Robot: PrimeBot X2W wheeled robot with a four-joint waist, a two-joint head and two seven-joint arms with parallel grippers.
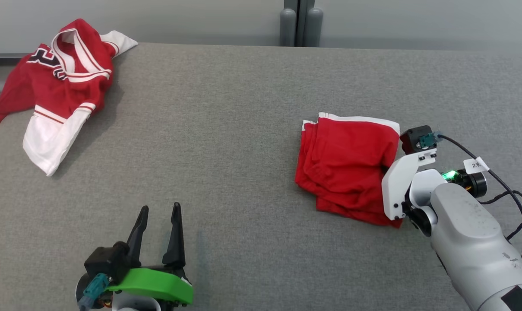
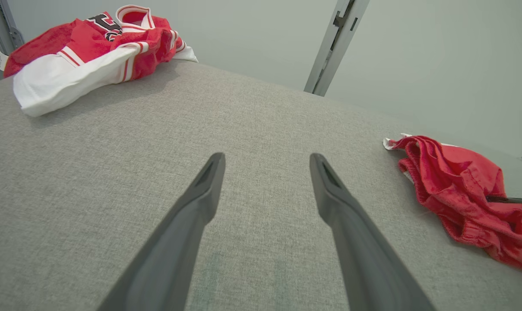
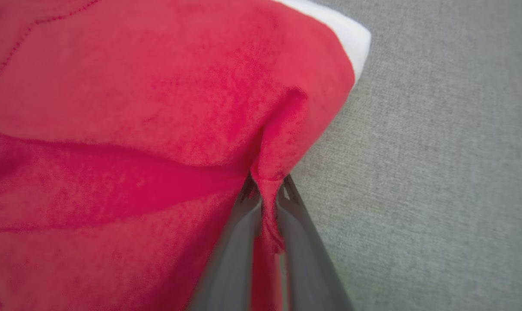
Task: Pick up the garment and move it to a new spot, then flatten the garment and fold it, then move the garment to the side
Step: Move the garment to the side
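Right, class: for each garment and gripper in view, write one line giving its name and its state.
red garment: bunched in folds on the table, one fold pinched.
red-and-white jersey: crumpled at the table's far left corner, untouched.
left gripper: open, holding nothing.
right gripper: shut on a fold of the red garment.

place: lab/test bay | evid: grey cloth-topped table (image 1: 226, 142), bare grey wall panels (image 1: 178, 19)

Rough matt woven cloth over the worktop (image 1: 226, 129); soft red knit with smooth white trim in the garment (image 1: 347, 164) and in the jersey (image 1: 58, 86) at the far left corner; dull dark plastic on the left pincer (image 1: 160, 206), glossier green plastic on its mount (image 1: 157, 285).
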